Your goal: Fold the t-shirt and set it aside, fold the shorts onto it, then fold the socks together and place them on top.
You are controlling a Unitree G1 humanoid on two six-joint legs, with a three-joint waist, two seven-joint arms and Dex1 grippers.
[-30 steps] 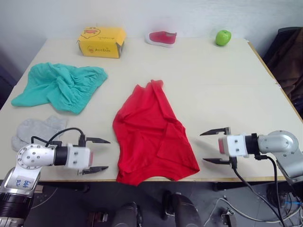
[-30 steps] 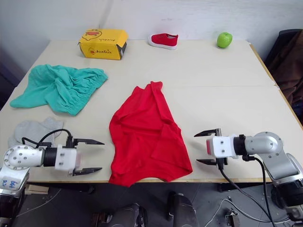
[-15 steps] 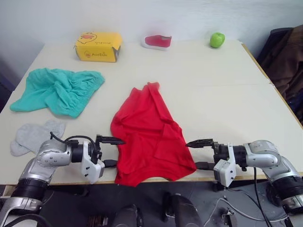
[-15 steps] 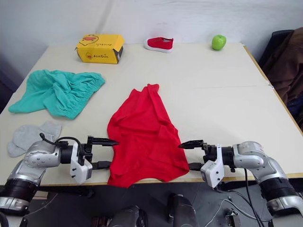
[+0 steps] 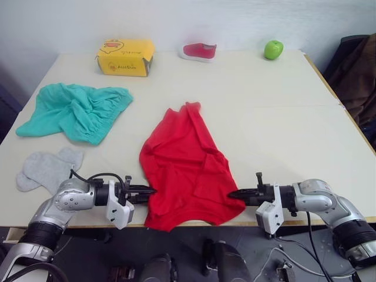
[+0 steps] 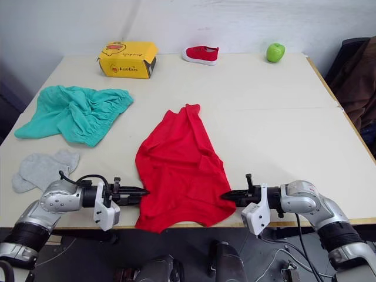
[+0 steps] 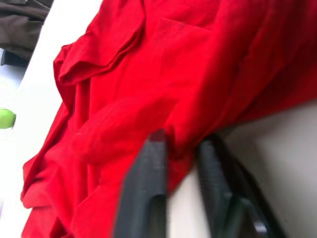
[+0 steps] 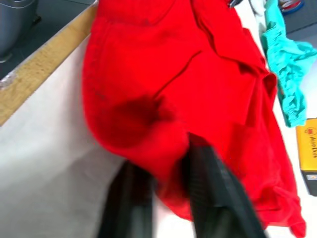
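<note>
Left pincer and right pincer each pinch a near corner of the crumpled bright red cloth t-shirt mid-worktop; best lift both evenly, keeping that hem taut.

On my counter I count one red t-shirt, one pair of teal shorts, two grey socks, one yellow carton, one small red-and-white shoe, and one green apple.
</note>
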